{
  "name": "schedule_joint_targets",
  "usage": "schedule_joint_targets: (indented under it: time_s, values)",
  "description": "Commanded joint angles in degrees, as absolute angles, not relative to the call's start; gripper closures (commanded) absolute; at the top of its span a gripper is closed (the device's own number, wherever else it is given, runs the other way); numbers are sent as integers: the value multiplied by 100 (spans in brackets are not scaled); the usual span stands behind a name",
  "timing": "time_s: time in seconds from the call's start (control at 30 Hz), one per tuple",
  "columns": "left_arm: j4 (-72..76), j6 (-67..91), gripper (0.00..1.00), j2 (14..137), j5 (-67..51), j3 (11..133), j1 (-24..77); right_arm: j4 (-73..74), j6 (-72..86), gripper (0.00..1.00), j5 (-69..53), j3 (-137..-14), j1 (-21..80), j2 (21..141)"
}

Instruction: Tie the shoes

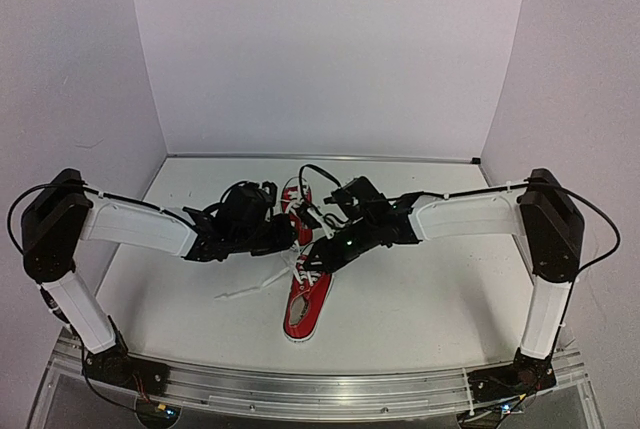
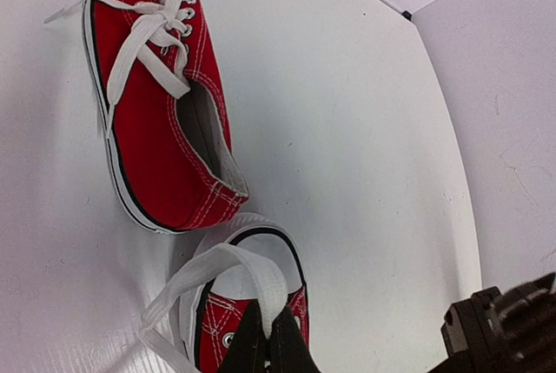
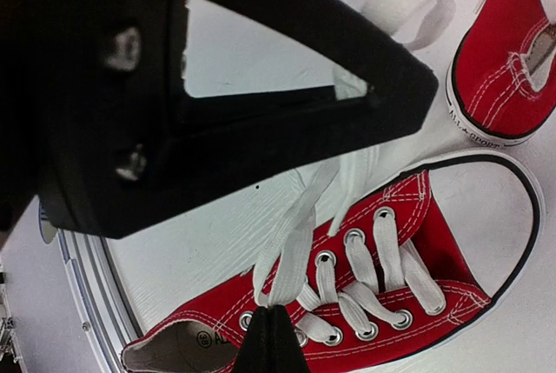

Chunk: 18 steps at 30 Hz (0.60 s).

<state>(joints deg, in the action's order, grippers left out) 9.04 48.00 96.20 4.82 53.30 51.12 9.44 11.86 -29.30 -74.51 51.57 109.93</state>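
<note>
Two red sneakers with white laces lie mid-table. The near shoe (image 1: 306, 301) has its toe toward the far shoe (image 1: 295, 199). My left gripper (image 1: 291, 240) is above the near shoe's toe. In the left wrist view the left gripper (image 2: 271, 310) is shut on a white lace loop (image 2: 228, 260) arching over the near shoe's toe cap (image 2: 261, 251), with the far shoe (image 2: 156, 121) beyond. My right gripper (image 1: 322, 249) is over the near shoe's laces. In the right wrist view it (image 3: 268, 310) is shut on a doubled lace strand (image 3: 300, 238) above the near shoe's eyelets (image 3: 382, 303).
A loose lace end (image 1: 245, 287) trails left of the near shoe on the white table. The left gripper's black body (image 3: 217, 95) fills the upper left of the right wrist view. White walls (image 1: 330, 49) enclose the back and both sides. A metal rail (image 1: 320, 389) runs along the near edge.
</note>
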Motion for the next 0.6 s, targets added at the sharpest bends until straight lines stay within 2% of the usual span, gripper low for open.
schedule_joint_targets:
  time_s: [0.0,0.57]
  values:
    - [1290,5026,100,9768,441,5503,5004,711,1026,100,-2991,-7420,5218,10810]
    - [1012,4729,100,10014,-1377,5412,4948,536,1033,100,-2753,-7243,5231,10694]
